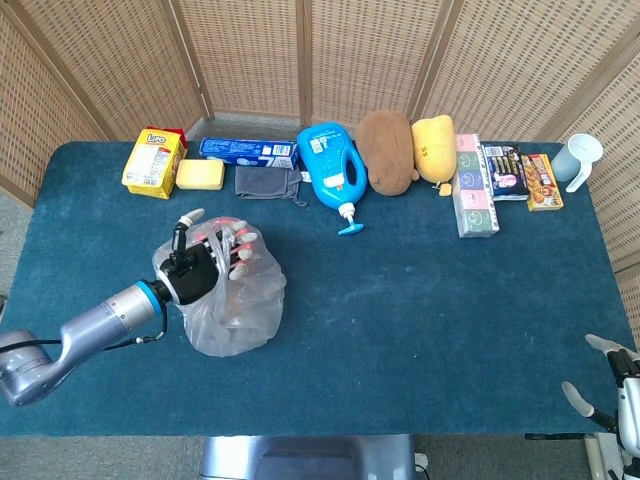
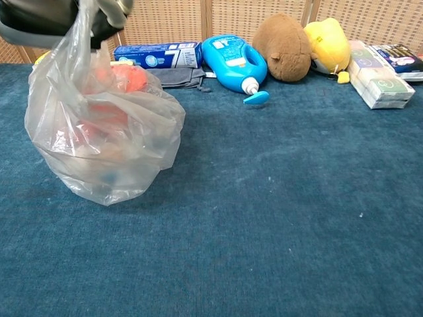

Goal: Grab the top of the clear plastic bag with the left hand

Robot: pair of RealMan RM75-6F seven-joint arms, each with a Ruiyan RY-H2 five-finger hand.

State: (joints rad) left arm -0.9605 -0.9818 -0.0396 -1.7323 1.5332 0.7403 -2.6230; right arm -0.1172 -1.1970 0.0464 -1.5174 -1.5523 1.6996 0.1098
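Note:
The clear plastic bag (image 1: 240, 305) stands on the blue table (image 1: 430, 300) at the left, with red-orange things (image 2: 125, 76) inside. My left hand (image 1: 200, 268) is over the bag's top and grips the gathered plastic, fingertips (image 1: 238, 252) lying across it. In the chest view the bag (image 2: 106, 145) is drawn up in a strip into the left hand (image 2: 53, 16) at the top left corner. My right hand (image 1: 612, 385) hangs off the table's front right corner, fingers apart and holding nothing.
Along the table's back edge sit a yellow box (image 1: 153, 162), a sponge (image 1: 200, 175), a blue carton (image 1: 248, 149), a grey cloth (image 1: 266, 182), a blue detergent bottle (image 1: 332, 172), two plush toys (image 1: 387, 150), tissue packs (image 1: 474, 195), snack packs (image 1: 520, 172) and a cup (image 1: 582, 158).

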